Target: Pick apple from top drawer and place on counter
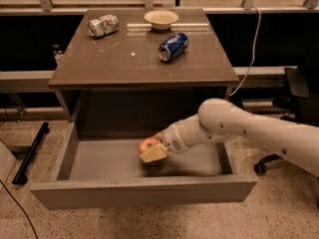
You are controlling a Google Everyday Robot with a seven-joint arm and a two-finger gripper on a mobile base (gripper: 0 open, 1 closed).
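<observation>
The top drawer [142, 192] is pulled open below the counter [124, 61]. The apple [147, 144], red with yellowish patches, is over the middle of the drawer floor. My gripper [151, 150] reaches in from the right on a white arm. It is shut on the apple, with a pale finger pad [154, 154] across the apple's front. The apple hangs a little above the floor, with a shadow under it.
On the counter lie a blue soda can [173, 46], a crushed silver can [103, 25] and a pale bowl [161, 19]. A cable [254, 44] hangs at the right, by an office chair [298, 86]. A black bar [29, 154] lies on the floor at the left.
</observation>
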